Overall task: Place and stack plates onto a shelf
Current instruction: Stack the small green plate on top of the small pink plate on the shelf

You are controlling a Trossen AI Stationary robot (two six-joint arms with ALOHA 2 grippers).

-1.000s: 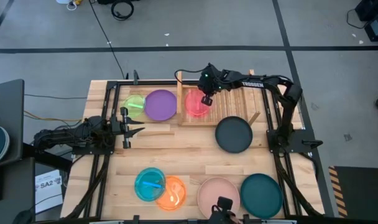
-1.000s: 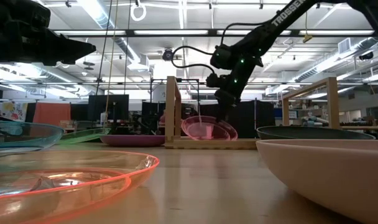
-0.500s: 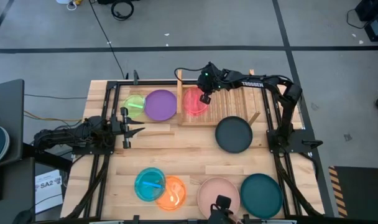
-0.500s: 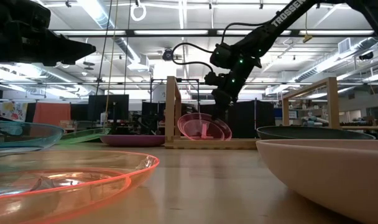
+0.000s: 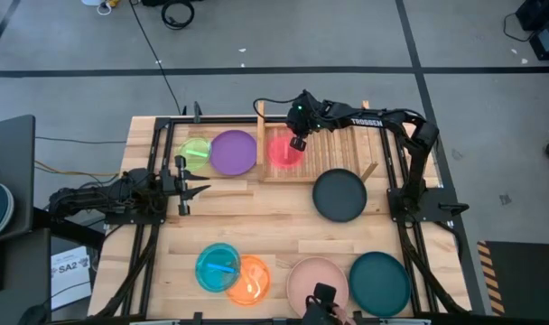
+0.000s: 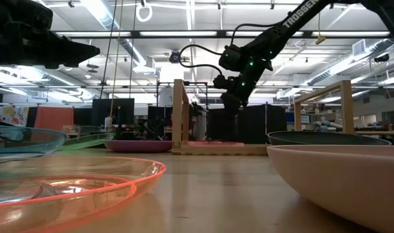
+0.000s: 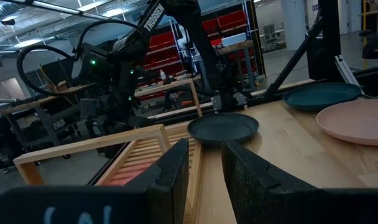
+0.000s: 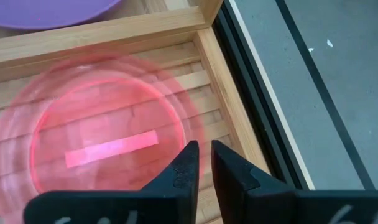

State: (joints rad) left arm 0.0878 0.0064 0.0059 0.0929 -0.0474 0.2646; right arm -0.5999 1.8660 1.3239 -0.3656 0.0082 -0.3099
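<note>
Red plate (image 5: 284, 152) flat on shelf (image 5: 333, 153) by its left board, right gripper (image 5: 296, 143) just above its rim, fingers slightly parted, holding nothing, left gripper (image 5: 186, 187) part open, empty over worktop (image 5: 256, 217)

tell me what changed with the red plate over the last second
The translucent red round plastic plate, held tilted on edge by the right claw a second ago, was let go and now lies flat on the light wooden slatted shelf, the claw just above it. The left claw and the other plates stayed put.
</note>
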